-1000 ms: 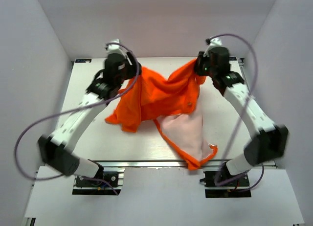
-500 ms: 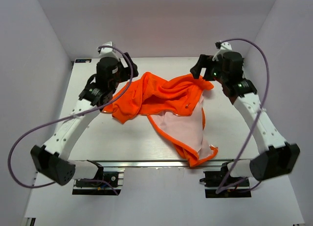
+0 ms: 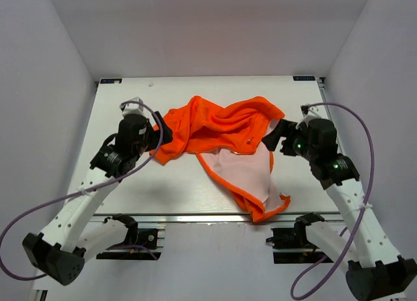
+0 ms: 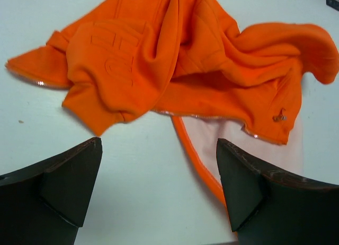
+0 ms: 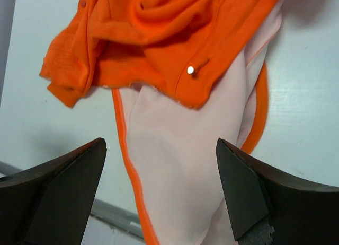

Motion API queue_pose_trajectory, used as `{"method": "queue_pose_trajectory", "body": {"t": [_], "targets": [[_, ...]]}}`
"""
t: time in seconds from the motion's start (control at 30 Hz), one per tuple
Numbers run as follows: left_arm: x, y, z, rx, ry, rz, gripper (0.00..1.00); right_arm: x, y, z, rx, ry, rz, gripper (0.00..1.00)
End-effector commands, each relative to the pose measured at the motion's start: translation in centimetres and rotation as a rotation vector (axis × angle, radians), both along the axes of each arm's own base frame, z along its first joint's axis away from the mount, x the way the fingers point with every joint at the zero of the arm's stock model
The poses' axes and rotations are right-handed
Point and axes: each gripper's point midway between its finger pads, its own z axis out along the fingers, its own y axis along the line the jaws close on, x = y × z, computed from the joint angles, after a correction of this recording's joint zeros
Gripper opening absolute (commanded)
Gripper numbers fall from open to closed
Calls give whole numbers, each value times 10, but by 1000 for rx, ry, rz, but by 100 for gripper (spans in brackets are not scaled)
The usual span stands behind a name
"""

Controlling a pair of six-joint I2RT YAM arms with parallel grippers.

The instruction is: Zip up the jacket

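Observation:
The orange jacket (image 3: 215, 122) lies crumpled in a heap on the white table, unzipped. One front panel is flipped so its pale pink lining (image 3: 244, 174) faces up and reaches the near edge. My left gripper (image 3: 159, 135) hovers open just left of the heap, with nothing held between its fingers (image 4: 159, 144). My right gripper (image 3: 277, 137) is open at the heap's right side, above the lining (image 5: 161, 142), and holds nothing. The zipper pull (image 4: 279, 116) shows on an orange fold near the lining. Zipper teeth run along a left hem (image 4: 37, 82).
The white table (image 3: 130, 184) ends in a metal rail (image 3: 195, 217) at the near edge, and the pink panel's corner (image 3: 267, 213) overhangs it. Grey walls (image 3: 39, 86) close in both sides and the back. Purple cables (image 3: 365, 138) loop off both arms.
Both arms pulled back from the far edge toward the near side. The jacket, held up between them before, has dropped onto the table. Both grippers now stand open.

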Motion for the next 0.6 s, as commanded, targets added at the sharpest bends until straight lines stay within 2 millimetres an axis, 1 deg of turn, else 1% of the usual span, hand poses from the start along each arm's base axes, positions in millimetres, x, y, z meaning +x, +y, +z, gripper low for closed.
{"method": "queue_pose_trajectory", "body": {"t": [0.0,0.03,0.07,0.1,0.13,0.17,0.2,0.27,0.3,0.33,0.37,0.4,0.43,0.47,0.53,0.57], "targets": [[-19,-7,-17,-60,31,-48,98,-29,7,-23,73,99,26,89],[-23,-13,-24,-76,50,-84,98,-36,7,-46,65,148,33,89],[-24,-16,-36,-78,67,-98,98,-38,7,-54,78,164,26,89],[-25,-20,-44,-87,88,-112,98,-41,9,-65,84,189,33,89],[-24,-24,-48,-99,94,-126,98,-47,10,-85,84,235,37,89],[-25,-29,-54,-110,109,-144,98,-43,13,-91,101,241,43,89],[-26,-31,-63,-113,128,-146,98,-44,18,-98,116,256,62,89],[-18,-34,-73,-110,137,-141,98,-42,21,-119,115,304,68,89],[-15,-35,-80,-106,144,-135,98,-33,23,-119,121,283,60,89],[-7,-38,-86,-104,144,-136,98,-28,23,-123,118,283,55,89],[-4,-41,-90,-102,148,-140,98,-22,24,-134,105,305,52,89],[-1,-43,-94,-98,154,-144,98,-14,22,-138,92,294,35,89],[7,-47,-93,-102,140,-150,98,-1,23,-136,90,257,26,89],[12,-50,-106,-88,171,-152,98,5,22,-150,67,292,11,89],[22,-54,-114,-75,176,-150,98,28,19,-150,37,260,-24,89],[30,-57,-128,-60,202,-148,98,36,18,-164,15,293,-42,88]]}}
